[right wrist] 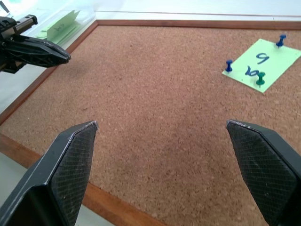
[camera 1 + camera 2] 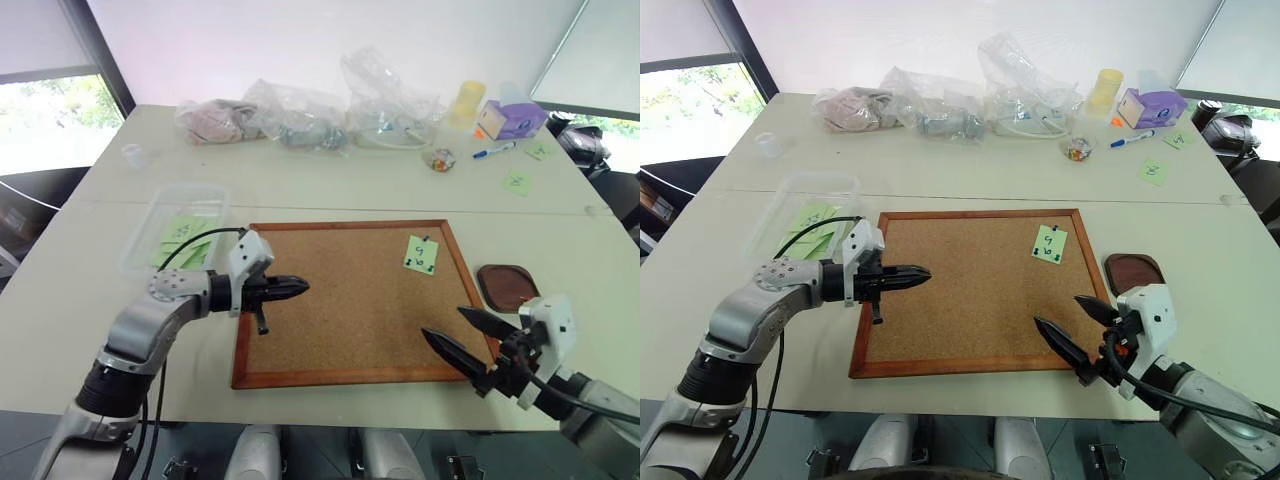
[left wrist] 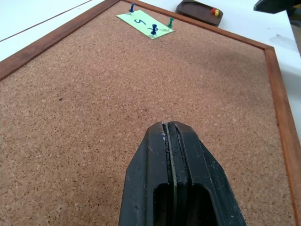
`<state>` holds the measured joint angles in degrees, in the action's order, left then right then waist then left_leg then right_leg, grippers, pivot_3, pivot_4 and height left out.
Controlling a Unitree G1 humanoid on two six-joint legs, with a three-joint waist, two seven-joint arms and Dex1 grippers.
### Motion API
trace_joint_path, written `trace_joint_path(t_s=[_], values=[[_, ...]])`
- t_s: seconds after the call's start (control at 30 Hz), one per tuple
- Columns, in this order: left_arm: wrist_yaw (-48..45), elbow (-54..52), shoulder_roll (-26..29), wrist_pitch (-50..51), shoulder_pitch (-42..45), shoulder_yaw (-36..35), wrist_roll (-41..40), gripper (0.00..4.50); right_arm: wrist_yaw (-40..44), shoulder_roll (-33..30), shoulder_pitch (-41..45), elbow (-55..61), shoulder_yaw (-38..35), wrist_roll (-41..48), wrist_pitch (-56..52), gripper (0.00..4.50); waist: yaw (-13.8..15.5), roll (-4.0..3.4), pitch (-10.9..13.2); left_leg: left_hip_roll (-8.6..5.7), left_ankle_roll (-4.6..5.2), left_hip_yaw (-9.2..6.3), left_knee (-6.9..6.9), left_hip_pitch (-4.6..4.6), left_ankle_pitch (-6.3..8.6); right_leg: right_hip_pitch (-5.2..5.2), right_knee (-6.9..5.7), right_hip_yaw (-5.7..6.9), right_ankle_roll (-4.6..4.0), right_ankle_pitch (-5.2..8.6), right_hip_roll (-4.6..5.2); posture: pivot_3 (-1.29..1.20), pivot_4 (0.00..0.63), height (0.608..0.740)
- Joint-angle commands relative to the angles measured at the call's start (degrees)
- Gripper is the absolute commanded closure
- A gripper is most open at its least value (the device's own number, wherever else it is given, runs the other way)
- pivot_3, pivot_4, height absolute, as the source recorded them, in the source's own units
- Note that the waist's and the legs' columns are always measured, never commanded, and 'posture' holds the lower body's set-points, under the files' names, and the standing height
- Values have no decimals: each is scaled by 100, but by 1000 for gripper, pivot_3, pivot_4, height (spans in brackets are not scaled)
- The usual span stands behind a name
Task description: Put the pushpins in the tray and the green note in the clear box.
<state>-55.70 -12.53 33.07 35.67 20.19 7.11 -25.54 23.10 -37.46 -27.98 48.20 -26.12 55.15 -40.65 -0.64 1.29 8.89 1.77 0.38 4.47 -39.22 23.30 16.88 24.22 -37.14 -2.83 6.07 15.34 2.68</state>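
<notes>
Pale table (image 2: 330, 190) against white wall (image 2: 300, 40); bright window (image 2: 50, 115), perhaps foliage outside.

Tray (image 3: 200, 10) is cut off at the far frame edge. Contents of far clear bags (image 2: 390, 105) are blurred. Writing on far-right notes (image 2: 517, 182) is too small to be read.

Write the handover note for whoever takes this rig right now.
Left gripper: shut, empty, over the cork board.
Right gripper: open, empty, at the board's near right corner.
Green note: pinned to the board by three pushpins, two blue, one green.
Tray: right of the board, holding a red and a yellow pin.
Clear box: left of the board, holding other green notes.
Left: pull pins, tray them, box the note.
</notes>
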Motion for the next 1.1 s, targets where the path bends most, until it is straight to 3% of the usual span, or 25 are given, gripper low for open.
trace_joint_path(t_s=[0.03,0.43,0.57,0.77,0.97,1.1], values=[[-65,-146,29,69,165,-145,-195,4478,-11,-57,0,218,-162,90,84,0,0,0,0,0,0,0,0,0,0,0,0,0,0,0,0,0,150,737],[584,81,-169,-41,527,-109,206,4478,-409,100,57,230,-173,-33,161,0,2,0,0,-1,0,0,0,0,0,0,-1,0,3,-2,-1,0,150,737],[354,248,-95,323,805,-221,-94,4478,-451,27,124,186,-38,-195,130,0,6,1,0,-2,0,0,0,1,0,0,0,0,3,-2,-2,0,150,737],[-414,358,470,162,1006,-27,-80,4478,-364,-151,364,-93,-397,138,18,0,-8,-1,0,1,0,2,1,-1,0,2,-2,0,3,-2,-5,0,150,737],[-588,1211,32,-1302,629,644,732,4478,-748,-211,1455,-649,344,-582,-74,0,2,0,-1,-4,0,5,-1,-1,0,-1,3,-2,-9,5,-1,0,150,737],[-541,1726,-293,-1772,882,951,1178,4478,-1236,-47,2596,-1383,1117,-1244,-302,0,-8,1,0,-4,-1,7,-2,2,-1,7,1,-4,-4,1,-4,0,150,737]])
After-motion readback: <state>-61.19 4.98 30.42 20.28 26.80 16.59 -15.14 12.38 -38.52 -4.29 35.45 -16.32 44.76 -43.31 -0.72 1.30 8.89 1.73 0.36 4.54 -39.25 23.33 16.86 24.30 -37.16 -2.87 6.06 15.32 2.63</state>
